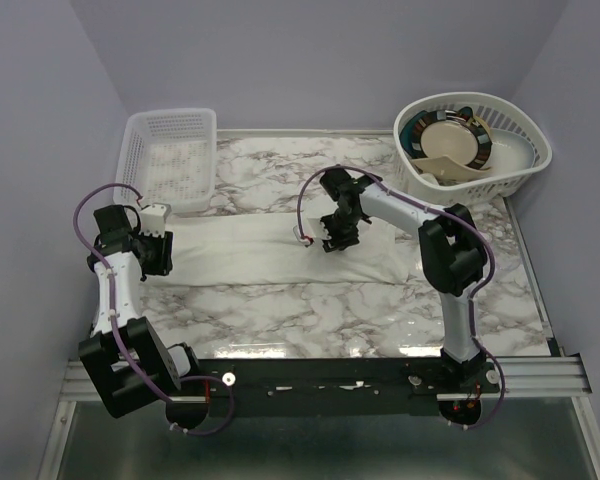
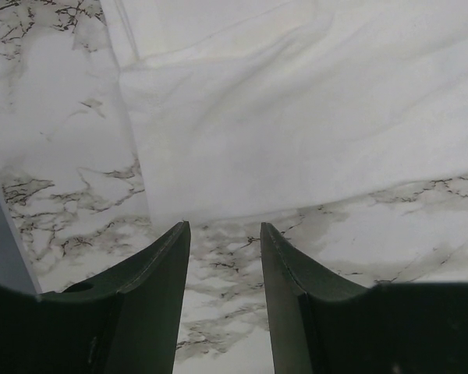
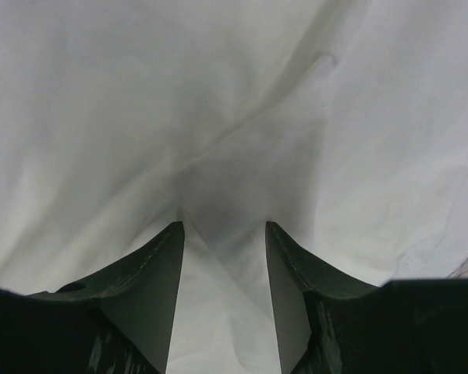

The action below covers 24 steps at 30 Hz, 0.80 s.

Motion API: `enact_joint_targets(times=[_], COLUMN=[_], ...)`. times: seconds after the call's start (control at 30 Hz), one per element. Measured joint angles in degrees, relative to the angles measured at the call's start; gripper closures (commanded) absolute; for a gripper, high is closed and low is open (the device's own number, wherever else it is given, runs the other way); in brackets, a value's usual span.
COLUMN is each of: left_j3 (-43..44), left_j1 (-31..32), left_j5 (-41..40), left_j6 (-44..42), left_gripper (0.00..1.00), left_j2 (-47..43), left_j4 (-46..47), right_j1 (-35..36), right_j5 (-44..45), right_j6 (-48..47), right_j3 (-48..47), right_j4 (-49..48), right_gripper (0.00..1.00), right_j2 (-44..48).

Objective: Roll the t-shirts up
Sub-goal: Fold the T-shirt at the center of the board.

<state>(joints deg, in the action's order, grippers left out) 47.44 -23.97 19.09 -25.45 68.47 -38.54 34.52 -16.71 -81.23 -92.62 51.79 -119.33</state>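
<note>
On the overhead view, from above and behind the bases:
- Marble-patterned table, walled on three sides.
- White t-shirt, laid as a long flat band running left to right across the middle of the table – one item visible, no print showing.
- Left gripper at the band's left end, low over the table.
- Right gripper pointing down onto the right half of the band.
- Rectangular white mesh basket in the far left corner.
- Round white basket in the far right corner, with plates inside.

At the left wrist:
- The two dark fingers stand apart with nothing between them but bare marble.
- The near edge of the t-shirt lies just beyond the fingertips and fills the far and right part of the view.
- Whether the tips touch the cloth cannot be told.

At the right wrist:
- White cloth fills almost the whole view – only a sliver of marble shows at the right edge.
- The fingers stand apart, tips down at the fabric.
- A shaded crease rises between the fingers; the cloth is not pinched.
</note>
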Motion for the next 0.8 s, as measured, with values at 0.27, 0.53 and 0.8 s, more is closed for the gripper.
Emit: enact_joint_targets(times=[0.27,0.53,0.8], left_j3=[0.00,0.00,0.00], left_j1=[0.00,0.00,0.00], left_j5=[0.00,0.00,0.00], left_j6=[0.13,0.28,0.33], left_gripper=[0.49,0.49,0.49], left_j2=[0.00,0.00,0.68], left_j4=[0.07,0.13,0.63], right_j1=[0.42,0.42,0.42], right_j5=[-0.33,-0.33,-0.26], right_j6=[-0.20,-0.11,0.22], right_j3=[0.22,-1.31,-4.17], right_j4=[0.17,0.28,0.39], right_gripper=[0.61,0.88,1.00], right_j2=[0.00,-0.07,-1.36])
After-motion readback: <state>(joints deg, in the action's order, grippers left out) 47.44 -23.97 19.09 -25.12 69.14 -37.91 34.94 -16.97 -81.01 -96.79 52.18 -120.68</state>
